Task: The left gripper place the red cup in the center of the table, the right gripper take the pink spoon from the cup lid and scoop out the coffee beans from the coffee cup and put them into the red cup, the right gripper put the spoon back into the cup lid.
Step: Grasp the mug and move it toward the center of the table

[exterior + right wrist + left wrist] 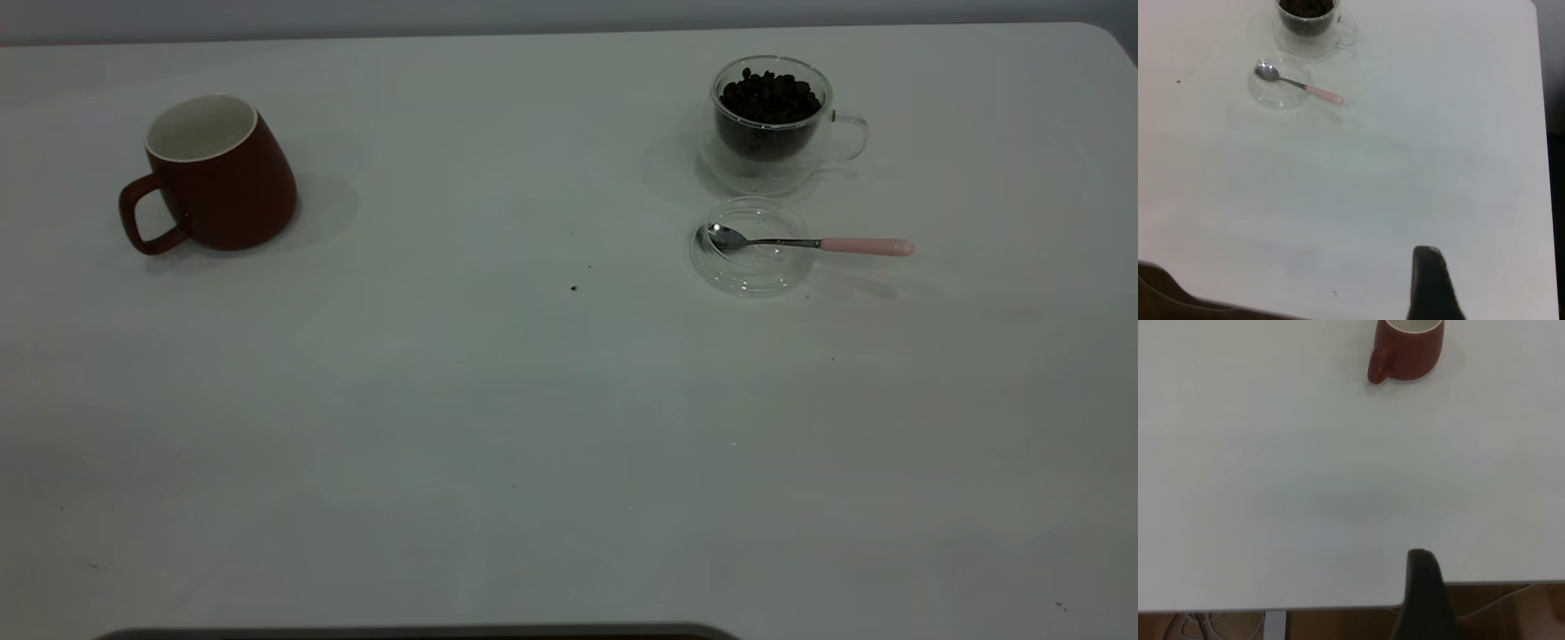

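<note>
The red cup stands upright at the table's far left with its handle toward the left edge; the left wrist view shows the red cup far ahead. The glass coffee cup full of dark coffee beans stands at the far right. Just in front of it lies the clear cup lid. The pink spoon rests with its bowl in the lid and its pink handle pointing right. My left gripper hangs at the table's near edge. My right gripper is well short of the pink spoon. Neither arm shows in the exterior view.
The white table has a few dark specks near its middle. Its right edge runs close to my right gripper. A dark rim lies along the bottom of the exterior view.
</note>
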`<state>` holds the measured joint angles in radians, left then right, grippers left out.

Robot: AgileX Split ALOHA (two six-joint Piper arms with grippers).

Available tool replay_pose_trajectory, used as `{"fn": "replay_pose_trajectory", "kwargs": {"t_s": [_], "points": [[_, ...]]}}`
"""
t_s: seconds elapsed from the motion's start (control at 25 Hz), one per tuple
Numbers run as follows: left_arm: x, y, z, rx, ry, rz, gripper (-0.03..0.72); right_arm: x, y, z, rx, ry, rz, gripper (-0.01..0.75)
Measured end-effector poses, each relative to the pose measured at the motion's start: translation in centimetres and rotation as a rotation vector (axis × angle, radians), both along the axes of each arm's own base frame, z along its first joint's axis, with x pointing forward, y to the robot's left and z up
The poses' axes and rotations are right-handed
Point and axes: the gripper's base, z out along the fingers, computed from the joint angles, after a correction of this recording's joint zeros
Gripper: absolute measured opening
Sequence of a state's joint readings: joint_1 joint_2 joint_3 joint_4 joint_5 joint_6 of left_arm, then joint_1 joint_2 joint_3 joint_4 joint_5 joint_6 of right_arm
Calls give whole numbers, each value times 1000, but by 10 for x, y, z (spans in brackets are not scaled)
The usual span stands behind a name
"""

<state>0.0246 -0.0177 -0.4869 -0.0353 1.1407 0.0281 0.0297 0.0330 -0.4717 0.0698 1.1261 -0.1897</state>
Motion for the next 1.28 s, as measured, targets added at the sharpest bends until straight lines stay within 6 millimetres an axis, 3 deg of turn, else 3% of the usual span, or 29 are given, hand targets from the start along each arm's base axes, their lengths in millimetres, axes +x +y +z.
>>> {"fn": "replay_pose_trajectory", "kwargs": {"t_s": [1.16, 1.28], "points": [[0, 0, 0, 1, 0, -1, 586, 0, 0, 0, 0, 0, 0, 508], [3, 1, 8, 10, 15, 5, 586, 0, 0, 0, 0, 0, 0, 508]]}}
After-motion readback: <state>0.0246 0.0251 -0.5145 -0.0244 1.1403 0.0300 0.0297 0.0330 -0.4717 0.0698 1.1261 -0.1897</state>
